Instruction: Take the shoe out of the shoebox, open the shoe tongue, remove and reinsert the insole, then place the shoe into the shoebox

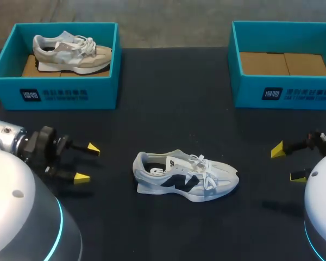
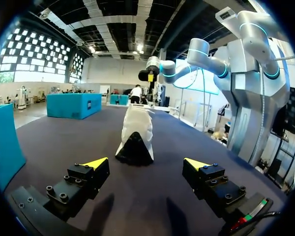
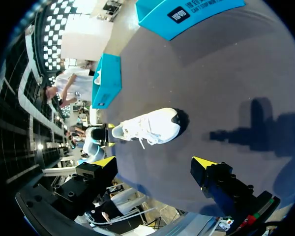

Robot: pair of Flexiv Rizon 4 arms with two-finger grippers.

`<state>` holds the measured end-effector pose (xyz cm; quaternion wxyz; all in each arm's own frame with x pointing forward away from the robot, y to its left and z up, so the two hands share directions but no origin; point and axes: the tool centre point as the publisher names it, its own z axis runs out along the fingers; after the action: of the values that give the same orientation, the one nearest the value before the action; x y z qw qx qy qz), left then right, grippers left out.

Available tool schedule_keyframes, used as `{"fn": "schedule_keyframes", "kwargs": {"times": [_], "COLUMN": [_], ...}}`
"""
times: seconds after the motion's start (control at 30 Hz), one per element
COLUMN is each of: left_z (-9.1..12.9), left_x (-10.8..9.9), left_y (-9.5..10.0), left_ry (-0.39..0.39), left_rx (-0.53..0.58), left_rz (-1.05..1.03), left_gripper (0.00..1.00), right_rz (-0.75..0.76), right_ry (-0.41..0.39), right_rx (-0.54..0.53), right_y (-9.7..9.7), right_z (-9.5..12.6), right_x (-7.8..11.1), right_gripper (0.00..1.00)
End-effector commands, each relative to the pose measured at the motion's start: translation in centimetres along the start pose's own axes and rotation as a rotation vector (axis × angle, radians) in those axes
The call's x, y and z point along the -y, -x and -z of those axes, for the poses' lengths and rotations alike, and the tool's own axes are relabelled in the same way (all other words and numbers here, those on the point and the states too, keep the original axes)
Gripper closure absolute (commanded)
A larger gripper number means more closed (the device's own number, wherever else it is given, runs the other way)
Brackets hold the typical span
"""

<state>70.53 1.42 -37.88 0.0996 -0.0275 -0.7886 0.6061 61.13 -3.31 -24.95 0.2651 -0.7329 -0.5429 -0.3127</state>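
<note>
Shoe: the white and grey shoe (image 1: pixel 185 178) with a navy side panel stands upright on its sole near the middle of the bench (image 1: pixel 152 98), outside both boxes. Its heel points toward my left arm and its toe toward my right. The white laces lie loosely over the tongue.
Left pincer: my left pincer (image 1: pixel 81 163) hovers just above the bench, well apart from the shoe's heel. Its yellow-tipped fingers are spread wide and hold nothing. From the left wrist, the dark heel of the shoe (image 2: pixel 135 135) sits straight ahead of the pincer (image 2: pixel 146 163), beyond the fingertips.
Right pincer: my right pincer (image 1: pixel 288 163) hovers on the far side, well apart from the toe. It too is released, with its fingers parted and nothing between them. From the right wrist, the shoe (image 3: pixel 150 125) lies ahead of the pincer (image 3: pixel 155 162), untouched.
Right shoebox: the teal right shoebox (image 1: pixel 285 92) stands at the bench's far right corner, showing its brown cardboard floor.
Left shoebox: the teal left shoebox (image 1: pixel 54 95) stands at the far left corner and holds a beige shoe (image 1: pixel 70 51), toe toward the middle of the bench.
</note>
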Motion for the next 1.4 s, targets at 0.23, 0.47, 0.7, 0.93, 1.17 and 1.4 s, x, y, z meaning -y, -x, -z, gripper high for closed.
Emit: {"fn": "schedule_keyframes", "kwargs": {"times": [0.23,0.47,0.7,0.93,1.17,1.4], "left_z": [-3.5,-6.5,-8.7,-10.4,-12.3,-13.9], "left_x": [0.7,0.7,0.6,-0.2,-0.6,-0.4], "left_y": [0.5,1.5,1.6,2.8,3.0,3.4], "left_ry": [0.049,0.048,0.078,0.070,0.073,0.053], "left_rx": [0.071,0.097,0.078,0.077,0.046,0.030], "left_rz": [0.000,0.002,-0.006,-0.002,-0.007,-0.006], "left_gripper": [0.00,0.00,0.00,0.00,0.00,0.00], "right_rz": [-0.001,-0.001,-0.001,-0.001,-0.001,-0.001], "right_ry": [0.003,0.003,0.003,0.003,0.003,0.003], "right_rx": [0.003,0.003,0.003,0.003,0.003,0.003], "right_y": [0.0,0.0,0.0,0.0,0.0,0.0], "right_z": [0.0,0.0,0.0,0.0,0.0,0.0], "right_x": [0.2,0.2,0.2,0.2,0.2,0.2], "right_gripper": [0.00,0.00,0.00,0.00,0.00,0.00]}}
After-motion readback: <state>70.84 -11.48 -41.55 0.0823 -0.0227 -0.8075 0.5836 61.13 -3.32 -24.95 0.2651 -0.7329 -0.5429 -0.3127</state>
